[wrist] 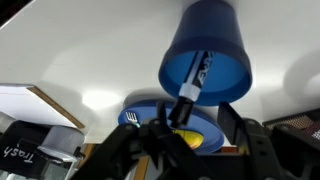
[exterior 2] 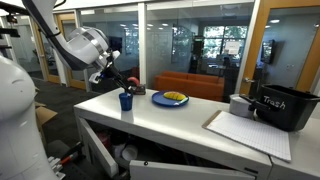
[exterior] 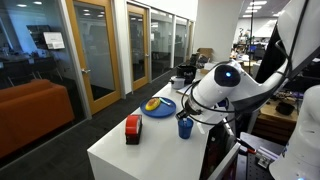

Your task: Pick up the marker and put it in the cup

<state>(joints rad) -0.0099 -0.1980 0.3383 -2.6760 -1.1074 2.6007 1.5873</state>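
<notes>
White tabletop carries the small blue cup beside a round blue plate. My wrist view shows the slim dark marker inside the cup's mouth, my pincer opening at its upper end.

We see our arm as rounded white shells with a blue-lit joint cap, and our gripper black and angular.

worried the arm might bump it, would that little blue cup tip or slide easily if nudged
Probably yes. The cup looks small, plain and thin-walled, so likely light. It stands alone on a smooth white table, so a nudge would probably slide it. In the wrist view the marker leans inside it beneath the gripper, so a sideways pull on that could tip it.
</notes>
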